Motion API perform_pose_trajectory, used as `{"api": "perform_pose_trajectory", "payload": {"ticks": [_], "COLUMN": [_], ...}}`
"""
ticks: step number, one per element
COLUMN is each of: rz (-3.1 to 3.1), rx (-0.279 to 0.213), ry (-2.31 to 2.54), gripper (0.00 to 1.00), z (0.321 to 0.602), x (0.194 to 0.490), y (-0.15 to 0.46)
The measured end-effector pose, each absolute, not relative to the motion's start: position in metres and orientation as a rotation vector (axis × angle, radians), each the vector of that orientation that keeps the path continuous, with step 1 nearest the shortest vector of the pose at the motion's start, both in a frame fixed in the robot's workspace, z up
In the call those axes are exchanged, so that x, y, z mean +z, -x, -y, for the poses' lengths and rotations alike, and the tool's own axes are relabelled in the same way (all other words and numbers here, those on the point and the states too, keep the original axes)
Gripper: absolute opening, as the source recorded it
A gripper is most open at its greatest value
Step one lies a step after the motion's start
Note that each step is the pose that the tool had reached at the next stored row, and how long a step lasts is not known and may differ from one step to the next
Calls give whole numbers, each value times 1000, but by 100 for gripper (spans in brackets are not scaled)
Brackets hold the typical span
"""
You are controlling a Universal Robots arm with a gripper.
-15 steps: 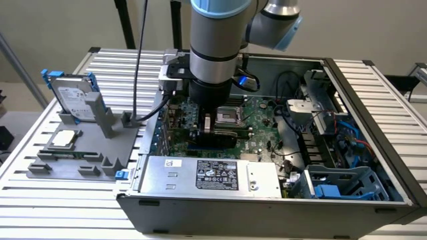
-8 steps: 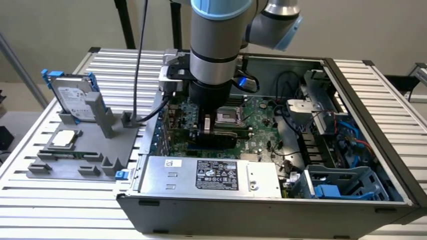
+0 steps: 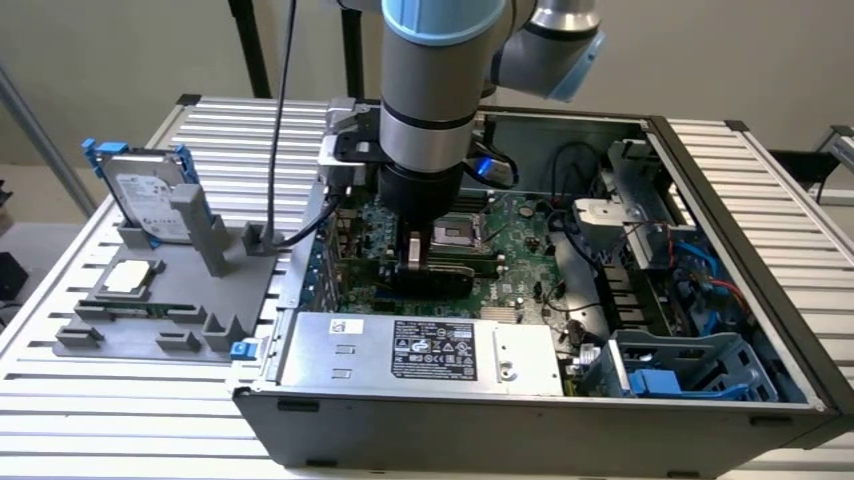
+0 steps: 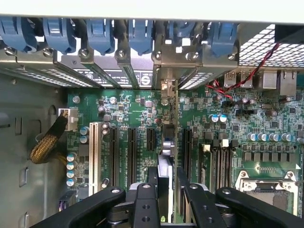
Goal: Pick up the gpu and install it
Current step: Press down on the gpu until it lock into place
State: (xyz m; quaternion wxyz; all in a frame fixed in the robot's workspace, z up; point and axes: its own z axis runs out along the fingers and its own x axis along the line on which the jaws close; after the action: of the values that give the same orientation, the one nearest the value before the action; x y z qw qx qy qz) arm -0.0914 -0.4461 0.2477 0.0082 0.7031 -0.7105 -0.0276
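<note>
Gripper: in the wrist view the gripper (image 4: 167, 190) has its two black fingers (image 4: 145, 204) drawn close together, clamped on the gpu (image 4: 167, 147), which stands on edge between them.
Gpu: a thin card seen edge-on, running from between the fingers toward the rear wall of the case; its silver-grey bracket end (image 4: 166, 88) sits against the row of rear slot openings.
Gpu, exterior view: the gpu (image 3: 430, 276) shows as a dark flat body below the gripper (image 3: 416, 255), low over the green motherboard (image 3: 514, 225) inside the open computer case (image 3: 534, 420).
Slots: the wrist view shows black expansion slots (image 4: 131, 149) and one white slot (image 4: 93, 152) on the motherboard (image 4: 128, 107) on either side of the card; whether the card is fully seated cannot be told.
Rear wall: blue retention clips (image 4: 102, 35) line the top of the slot covers.
Exterior view extras: the power supply (image 3: 427, 350) with its label lies at the near edge of the case; the arm (image 3: 434, 90) comes straight down into the case.
Fixture: on the exterior view's left a grey fixture (image 3: 160, 300) holds a hard drive (image 3: 147, 200) with blue rails, upright, well apart from the case interior.
Table: a slatted metal table (image 3: 80, 400) bears everything.
</note>
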Motion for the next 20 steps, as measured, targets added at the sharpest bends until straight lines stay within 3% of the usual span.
{"api": "perform_pose_trajectory", "payload": {"ticks": [12,15,16,20], "rz": [2222,2221,2221,2221], "rx": [-88,-87,-87,-87], "ry": [-2198,-2197,-2197,-2197], "gripper": [26,34,41,41], "z": [446,446,446,446], "x": [247,252,255,272], "y": [91,91,91,91]}}
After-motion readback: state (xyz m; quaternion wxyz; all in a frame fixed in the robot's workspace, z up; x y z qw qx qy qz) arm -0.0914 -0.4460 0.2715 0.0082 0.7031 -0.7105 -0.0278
